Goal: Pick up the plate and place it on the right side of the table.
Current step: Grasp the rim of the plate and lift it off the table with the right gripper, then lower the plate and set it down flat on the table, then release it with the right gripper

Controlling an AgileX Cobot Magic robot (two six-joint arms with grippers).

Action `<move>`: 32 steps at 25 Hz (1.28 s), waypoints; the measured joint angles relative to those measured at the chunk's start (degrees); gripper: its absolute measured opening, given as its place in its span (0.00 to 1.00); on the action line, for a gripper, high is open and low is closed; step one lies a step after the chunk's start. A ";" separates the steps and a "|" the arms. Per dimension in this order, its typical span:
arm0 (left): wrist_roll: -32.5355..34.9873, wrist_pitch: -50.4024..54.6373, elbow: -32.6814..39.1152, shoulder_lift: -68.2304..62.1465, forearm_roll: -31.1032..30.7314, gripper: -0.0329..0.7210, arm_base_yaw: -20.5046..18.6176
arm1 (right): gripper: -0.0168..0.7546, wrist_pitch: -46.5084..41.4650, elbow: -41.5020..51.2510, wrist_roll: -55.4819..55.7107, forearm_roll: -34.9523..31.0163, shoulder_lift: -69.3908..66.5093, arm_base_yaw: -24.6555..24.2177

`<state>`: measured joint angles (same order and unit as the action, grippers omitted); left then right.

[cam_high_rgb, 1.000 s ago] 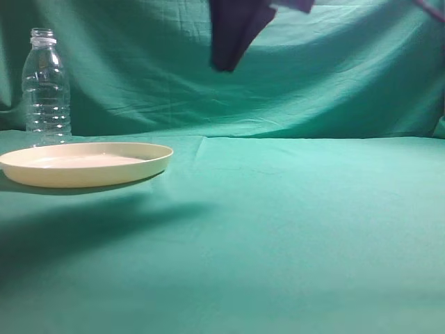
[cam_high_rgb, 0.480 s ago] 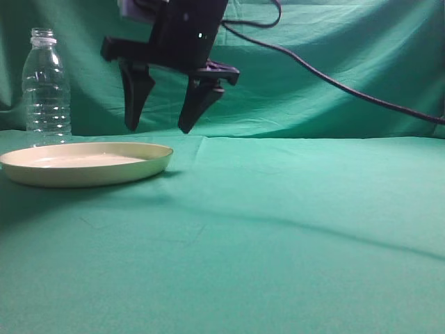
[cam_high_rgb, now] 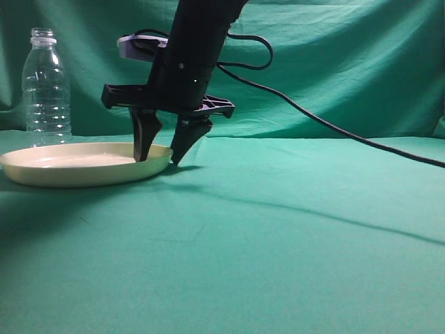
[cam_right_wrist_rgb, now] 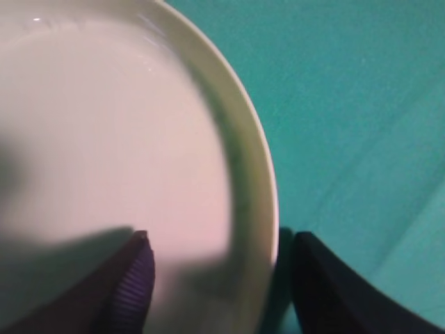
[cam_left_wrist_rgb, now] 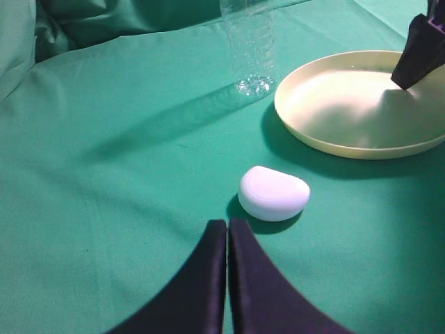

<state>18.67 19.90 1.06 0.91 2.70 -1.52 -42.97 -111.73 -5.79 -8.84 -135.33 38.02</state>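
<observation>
The cream plate [cam_high_rgb: 76,165] lies on the left of the teal table [cam_high_rgb: 292,236]. It also shows in the left wrist view [cam_left_wrist_rgb: 348,111] and fills the right wrist view [cam_right_wrist_rgb: 111,139]. My right gripper [cam_high_rgb: 158,157] is open and straddles the plate's right rim, one finger inside the plate and the other outside on the cloth. In the right wrist view the gripper [cam_right_wrist_rgb: 224,249] has the rim between its jaws, not clamped. My left gripper [cam_left_wrist_rgb: 227,224] is shut and empty, low over the cloth, short of a white rounded object.
A clear plastic bottle [cam_high_rgb: 46,87] stands upright behind the plate, also seen in the left wrist view [cam_left_wrist_rgb: 249,42]. A small white rounded object [cam_left_wrist_rgb: 273,193] lies on the cloth near the left gripper. A black cable [cam_high_rgb: 334,129] trails right from the right arm.
The right arm came down from the top of the view and leftward. Its open jaws have dropped from above the plate to straddle the plate's right rim. The plate has not moved.
</observation>
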 joint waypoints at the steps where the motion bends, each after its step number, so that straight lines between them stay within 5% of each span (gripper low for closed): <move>1: 0.00 0.00 0.00 0.00 0.00 0.04 0.00 | 0.46 0.12 0.00 0.00 0.00 0.00 0.00; 5: 0.00 0.00 0.00 0.00 0.00 0.04 0.00 | 0.12 0.58 -0.15 0.79 1.19 -0.12 0.00; 8: 0.00 0.00 0.00 0.00 0.00 0.04 0.00 | 0.11 -0.70 -1.42 5.16 4.63 -0.12 0.06; 9: 0.00 0.00 0.00 0.00 0.00 0.04 0.00 | 0.02 -2.23 -2.46 6.89 6.55 -0.12 0.14; 15: 0.00 0.00 0.00 0.00 0.00 0.04 0.00 | 0.02 -13.74 -9.99 10.62 15.84 2.75 -1.02; 25: 0.00 0.00 0.00 0.00 0.00 0.04 0.00 | 0.02 -27.44 -10.83 8.66 17.99 16.70 -11.69; 32: 0.00 0.00 0.00 0.00 0.00 0.04 0.00 | 0.02 -24.94 7.20 7.72 18.33 28.41 -23.79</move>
<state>18.67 19.90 1.06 0.91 2.70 -1.52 -67.91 -104.53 1.93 9.49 -106.93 14.23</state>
